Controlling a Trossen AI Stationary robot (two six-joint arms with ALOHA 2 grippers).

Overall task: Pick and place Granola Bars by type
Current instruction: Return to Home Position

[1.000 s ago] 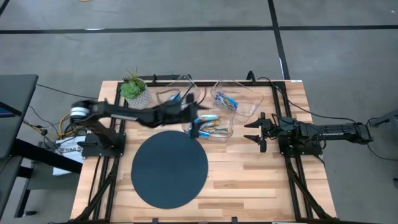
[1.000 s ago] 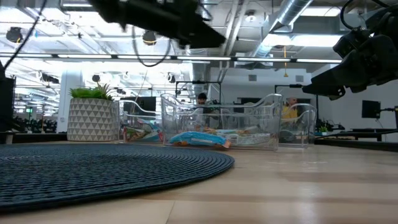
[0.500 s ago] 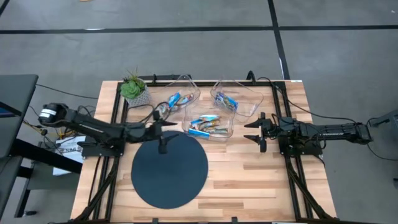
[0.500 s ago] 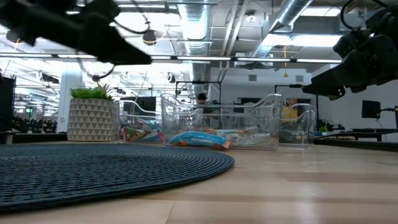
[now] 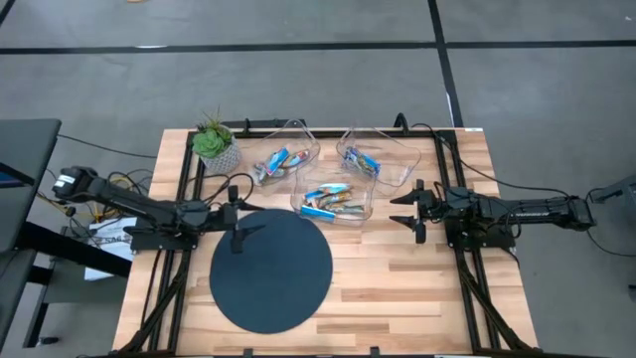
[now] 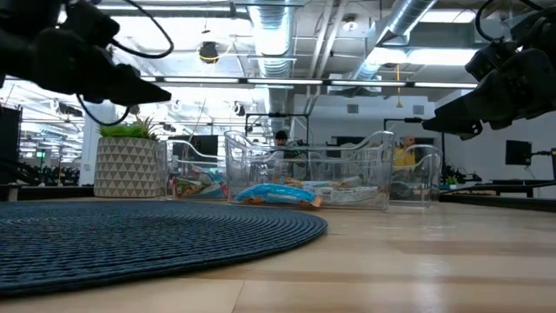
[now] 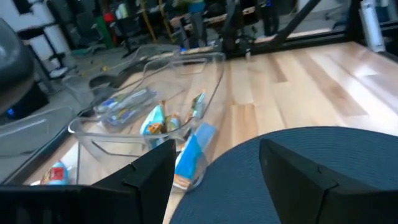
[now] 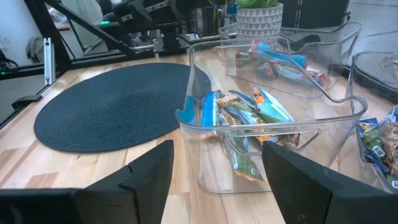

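The Granola Bars (image 8: 249,115) lie heaped in three clear, rigid plastic bins (image 8: 339,112) ahead of both pairs of fingers. They look light, crinkly and slick, best pinched across the narrow middle. The left gripper (image 7: 216,163) and right gripper (image 8: 214,168) hang spread and empty. A ribbed round mat (image 5: 270,270) lies under the left fingers.

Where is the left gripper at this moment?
In the high view the left gripper hangs open on the left side of the table, over the edge of the mat nearest the plant, short of the left bin.
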